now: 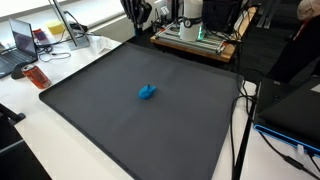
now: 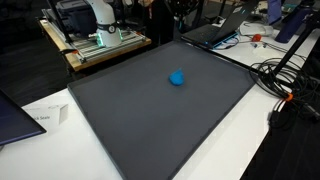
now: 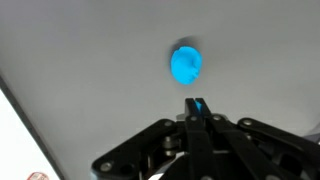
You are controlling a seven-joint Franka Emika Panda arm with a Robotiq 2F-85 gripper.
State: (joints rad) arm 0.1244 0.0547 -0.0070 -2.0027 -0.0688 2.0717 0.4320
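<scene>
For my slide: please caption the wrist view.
Shut gripper hovers clear of a blue object lying on the grey mat.

I see a white table (image 1: 40, 150) w/ a dark grey mat (image 1: 100, 125) over most of it. A small blue object (image 1: 147, 93) lies approx mid-mat, in both exterior views.

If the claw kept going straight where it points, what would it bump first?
Likely the dark grey mat, close to the small bright blue lump; the shut claw aims near it, but depth is unclear.
</scene>
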